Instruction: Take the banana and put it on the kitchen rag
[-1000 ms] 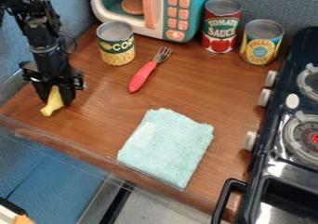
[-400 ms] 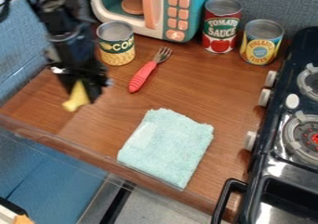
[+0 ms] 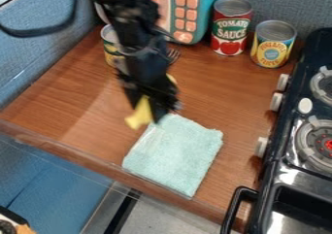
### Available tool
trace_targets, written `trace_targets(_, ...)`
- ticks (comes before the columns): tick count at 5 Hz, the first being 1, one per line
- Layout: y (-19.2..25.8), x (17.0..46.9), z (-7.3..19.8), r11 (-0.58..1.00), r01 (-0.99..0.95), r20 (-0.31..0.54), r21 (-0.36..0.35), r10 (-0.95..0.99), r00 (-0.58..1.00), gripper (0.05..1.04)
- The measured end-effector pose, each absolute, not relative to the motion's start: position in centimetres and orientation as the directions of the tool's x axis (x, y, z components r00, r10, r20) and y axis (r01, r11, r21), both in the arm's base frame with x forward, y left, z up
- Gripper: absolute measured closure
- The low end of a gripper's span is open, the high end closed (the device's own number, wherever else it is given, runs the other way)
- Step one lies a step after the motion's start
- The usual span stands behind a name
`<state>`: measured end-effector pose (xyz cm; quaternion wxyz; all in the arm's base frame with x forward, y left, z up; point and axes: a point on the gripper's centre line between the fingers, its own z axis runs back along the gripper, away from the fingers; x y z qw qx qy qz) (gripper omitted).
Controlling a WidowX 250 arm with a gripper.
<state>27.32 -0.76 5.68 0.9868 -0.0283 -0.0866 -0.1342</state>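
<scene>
The black gripper (image 3: 150, 112) hangs over the counter at the upper-left corner of the rag, shut on the yellow banana (image 3: 139, 115). One end of the banana sticks out below and to the left of the gripper, and a bit of yellow shows behind it on the right. The light teal kitchen rag (image 3: 175, 154) lies flat near the counter's front edge, its top left corner close to the gripper.
A corn can (image 3: 109, 46) stands partly behind the arm. The arm covers most of a fork (image 3: 173, 54). A toy microwave (image 3: 198, 14), a tomato sauce can (image 3: 231, 26) and a pineapple can (image 3: 272, 43) stand at the back. The stove (image 3: 291, 162) is on the right.
The gripper has moved right with the banana, from the counter's left side to the rag's upper-left corner. The arm now covers the fork's handle and part of the corn can.
</scene>
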Motion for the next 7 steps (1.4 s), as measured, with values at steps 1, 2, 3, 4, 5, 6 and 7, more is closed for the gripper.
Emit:
trace_targets(1, -3.2, 27.0, 4.2, 0.947, 0.313, 0.141, -0.076, -0.301, 0.943, 0.556)
trace_targets(2, -3.8, 26.5, 3.4, 0.946, 0.311, 0.109, -0.087, -0.301, 0.947, 0.556)
trace_targets(3, -4.1, 25.4, 2.7, 0.950, 0.299, 0.075, -0.093, -0.293, 0.953, 0.556)
trace_targets(4, -4.6, 24.3, 2.2, 0.948, 0.304, 0.042, -0.091, -0.302, 0.952, 0.482)
trace_targets(5, -4.6, 24.1, 2.1, 0.950, 0.298, 0.033, -0.089, -0.296, 0.955, 0.178)
trace_targets(6, -4.5, 23.9, 2.2, 0.952, 0.293, 0.016, -0.084, -0.293, 0.956, 0.073)
trace_targets(7, -4.7, 25.0, 6.1, 0.958, 0.278, 0.129, -0.076, -0.267, 0.955, 0.078)
